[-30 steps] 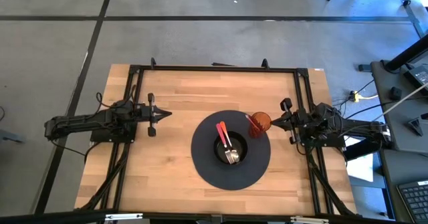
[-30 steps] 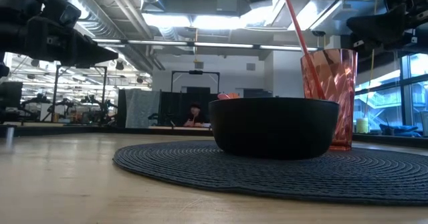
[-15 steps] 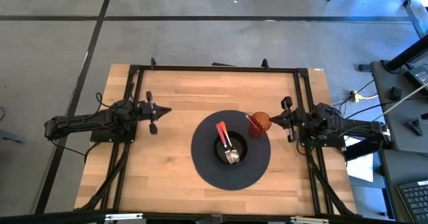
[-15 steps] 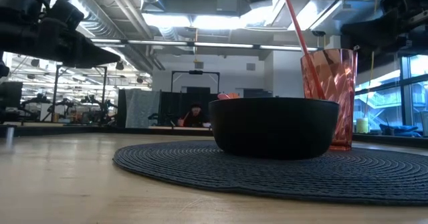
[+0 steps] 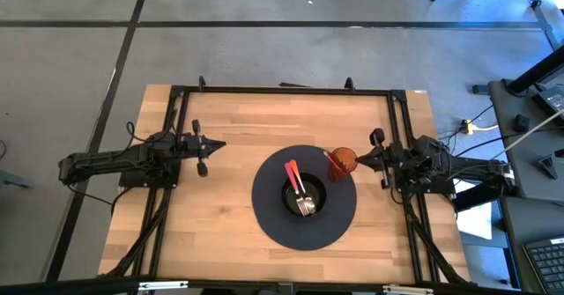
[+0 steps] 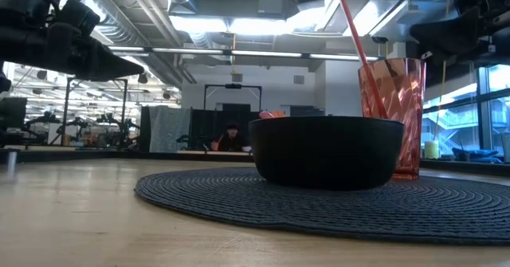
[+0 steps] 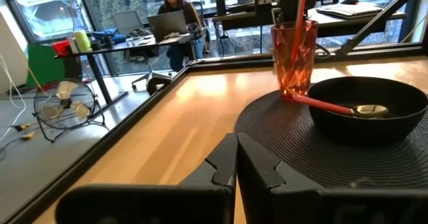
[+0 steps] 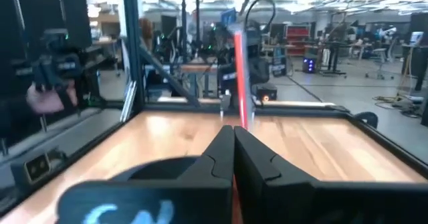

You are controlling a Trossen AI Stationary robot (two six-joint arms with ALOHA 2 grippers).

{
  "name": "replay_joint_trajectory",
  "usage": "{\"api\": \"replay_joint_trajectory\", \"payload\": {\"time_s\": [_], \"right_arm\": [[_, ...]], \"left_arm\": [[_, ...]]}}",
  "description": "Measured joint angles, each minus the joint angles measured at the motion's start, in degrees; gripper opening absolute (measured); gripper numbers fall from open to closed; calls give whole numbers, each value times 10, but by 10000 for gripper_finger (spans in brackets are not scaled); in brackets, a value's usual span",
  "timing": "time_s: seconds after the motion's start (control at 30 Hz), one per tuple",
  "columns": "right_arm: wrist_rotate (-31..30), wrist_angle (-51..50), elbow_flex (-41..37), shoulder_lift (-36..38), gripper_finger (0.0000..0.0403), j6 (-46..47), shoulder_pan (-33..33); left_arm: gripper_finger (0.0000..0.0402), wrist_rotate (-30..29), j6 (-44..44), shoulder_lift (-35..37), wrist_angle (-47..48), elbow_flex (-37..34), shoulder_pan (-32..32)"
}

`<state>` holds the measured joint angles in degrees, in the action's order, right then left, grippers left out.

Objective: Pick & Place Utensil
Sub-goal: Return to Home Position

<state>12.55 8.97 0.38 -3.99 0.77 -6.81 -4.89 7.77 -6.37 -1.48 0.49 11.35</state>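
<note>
A black bowl [image 5: 304,198] sits in the middle of a round dark placemat [image 5: 269,220]. A red-handled spoon [image 5: 292,173] and a silver utensil [image 5: 306,207] lie in it, and the spoon's handle [image 7: 314,102] leans on the rim. An orange-red cup [image 5: 344,162] stands on the mat's far right part with a red stick [image 6: 355,36] leaning in it. My left gripper [image 5: 220,146] is shut, raised over bare wood left of the mat. My right gripper [image 5: 360,158] is shut, raised just right of the cup.
A black metal frame [image 5: 282,90] runs along the table's far edge and down both sides by the arm bases. Bare wood [image 5: 220,233] lies left of and in front of the mat. A person [image 7: 175,0] sits at a desk beyond the table.
My left gripper has barely moved and stays shut. The bowl, the cup and the utensils have kept their places.
</note>
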Motion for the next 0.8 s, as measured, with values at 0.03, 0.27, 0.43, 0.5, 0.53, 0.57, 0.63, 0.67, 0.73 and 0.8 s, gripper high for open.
{"api": "replay_joint_trajectory", "payload": {"time_s": [0.03,0.27,0.43,0.5,0.53,0.57,0.63,0.67,0.73,0.8], "right_arm": [[-4,3,0,0,3,8,0],[-24,4,0,0,3,29,0],[-25,-15,0,0,7,34,0],[-25,-16,0,0,12,35,0],[-25,-16,0,0,16,34,0],[-25,-16,0,0,19,34,0],[-25,-16,0,0,23,33,0],[-25,-16,0,0,25,34,0],[-25,-16,0,0,27,34,0],[-25,-16,0,0,27,33,0]], "left_arm": [[6,0,3,0,0,0,0],[2,0,4,0,0,0,0],[5,0,4,0,0,0,0],[7,0,4,0,0,0,0],[8,0,4,0,0,0,0],[8,0,4,0,0,0,0],[8,0,5,0,0,0,0],[7,0,5,0,0,0,0],[6,0,5,0,0,0,0],[4,0,5,0,0,0,0]]}}
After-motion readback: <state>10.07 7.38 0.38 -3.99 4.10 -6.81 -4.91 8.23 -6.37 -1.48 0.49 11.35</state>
